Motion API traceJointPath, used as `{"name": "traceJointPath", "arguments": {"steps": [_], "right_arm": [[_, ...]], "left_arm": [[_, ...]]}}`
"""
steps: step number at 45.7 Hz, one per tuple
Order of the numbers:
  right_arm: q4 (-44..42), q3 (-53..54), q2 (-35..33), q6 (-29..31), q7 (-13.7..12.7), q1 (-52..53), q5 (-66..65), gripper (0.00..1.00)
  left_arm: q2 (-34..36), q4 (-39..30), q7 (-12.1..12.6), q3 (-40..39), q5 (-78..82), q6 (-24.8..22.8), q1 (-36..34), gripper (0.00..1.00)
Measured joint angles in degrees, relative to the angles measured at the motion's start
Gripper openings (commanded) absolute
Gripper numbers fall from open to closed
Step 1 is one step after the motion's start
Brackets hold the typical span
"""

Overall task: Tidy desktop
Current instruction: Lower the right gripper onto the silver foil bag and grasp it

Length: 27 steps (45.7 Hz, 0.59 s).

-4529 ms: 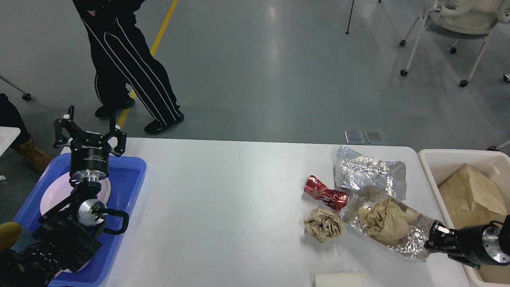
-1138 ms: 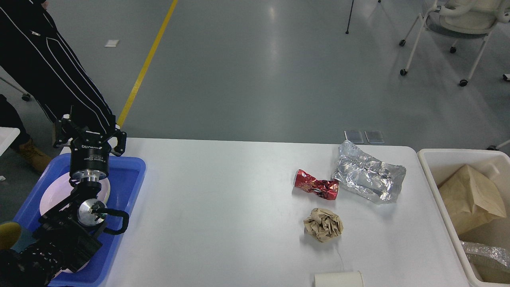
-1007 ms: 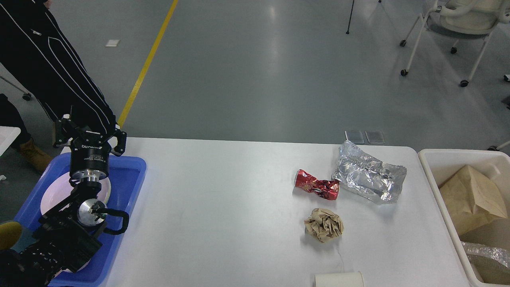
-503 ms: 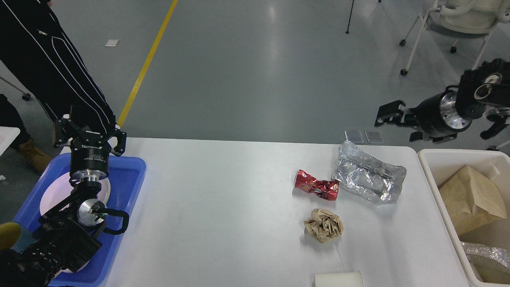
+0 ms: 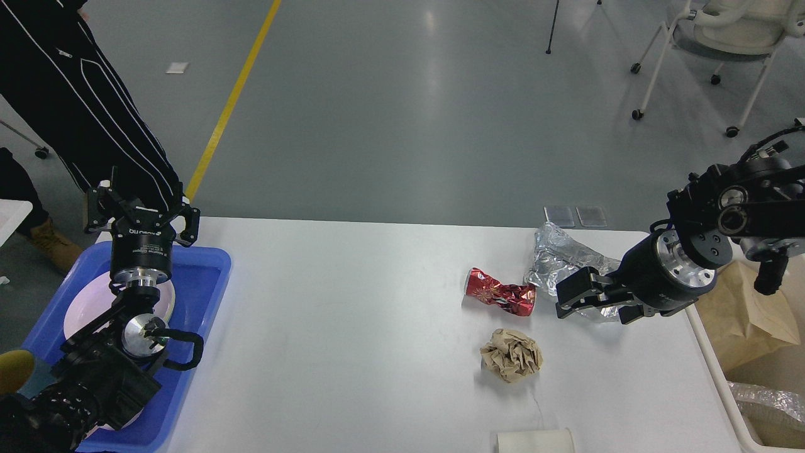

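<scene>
Right gripper [image 5: 569,299] spread over one foil bag [image 5: 569,258]; one red can [image 5: 500,297], one paper ball [image 5: 511,355].

One crushed red can [image 5: 500,297], one foil wrapper [image 5: 561,257], one paper ball [image 5: 511,356]

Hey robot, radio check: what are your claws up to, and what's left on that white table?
Right claw open, over foil wrapper. Left claw open, empty, above blue tray. Desktop holds red can, paper ball. Nothing blocking.

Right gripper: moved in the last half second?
Yes. The right gripper has come back and left from beyond the desktop's far edge; it now hangs open over the silver foil bag.
</scene>
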Motion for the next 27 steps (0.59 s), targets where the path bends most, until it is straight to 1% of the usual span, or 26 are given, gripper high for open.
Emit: {"name": "traceJointPath", "arguments": {"steps": [4,7,13,22,27], "right_arm": [[-4.8,0.4,0.2,-0.5,0.0,-3.0,0.0,1.00],[-11.5,1.4,0.2,-1.3,0.0,-6.9,0.1,1.00],[-28.2,6.6,1.0,-2.4,0.4,-18.0,0.5,1.00],[-49.0,12.0,5.2,-3.0,0.7,-32.8,0.9,1.00],[-59.3,16.8,9.3,-4.1,0.7,-41.8,1.0,1.00]], "left_arm": [[0.0,0.0,0.0,0.0,0.0,0.0,0.0,0.97],[0.0,0.0,0.0,0.0,0.0,0.0,0.0,0.97],[0.0,0.0,0.0,0.0,0.0,0.0,0.0,0.97],[0.0,0.0,-0.1,0.0,0.0,0.0,0.0,0.97],[0.0,0.0,-0.1,0.0,0.0,0.0,0.0,0.97]]}}
